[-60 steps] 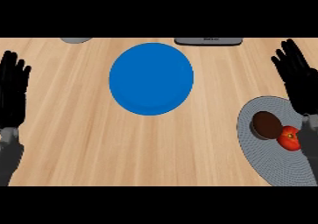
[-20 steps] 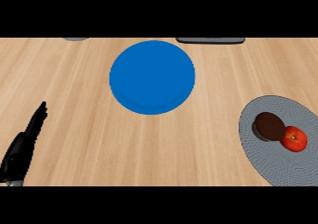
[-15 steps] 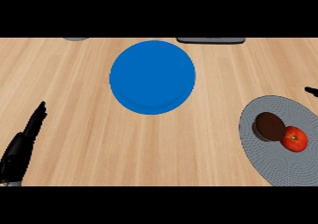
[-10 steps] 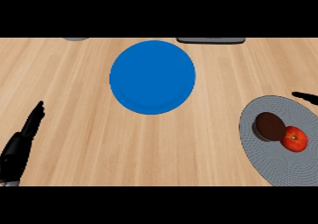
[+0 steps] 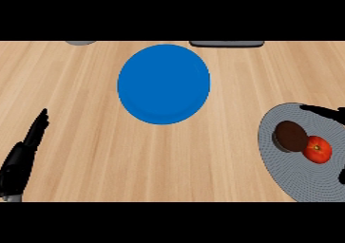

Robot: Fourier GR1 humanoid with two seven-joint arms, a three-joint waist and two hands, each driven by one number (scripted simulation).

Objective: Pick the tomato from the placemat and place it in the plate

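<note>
The red tomato (image 5: 317,148) lies on the grey round placemat (image 5: 294,178) at the right, touching a dark brown round object (image 5: 291,136) on its left. The blue plate (image 5: 164,84) sits at the centre of the counter with nothing on it. My right hand (image 5: 328,112) reaches in from the right edge, its straight fingers over the placemat's far side, just beyond the tomato; a second dark part of it shows at the edge nearer me. It holds nothing. My left hand (image 5: 22,159) rests edge-on at the lower left, open.
A grey object (image 5: 81,42) and a dark flat object (image 5: 226,43) are cut off by the picture's top edge. Bare wooden counter lies between the plate and the placemat.
My right hand's fingers have slid further in from the right edge over the placemat's far side. The left hand, tomato and plate have not moved.
</note>
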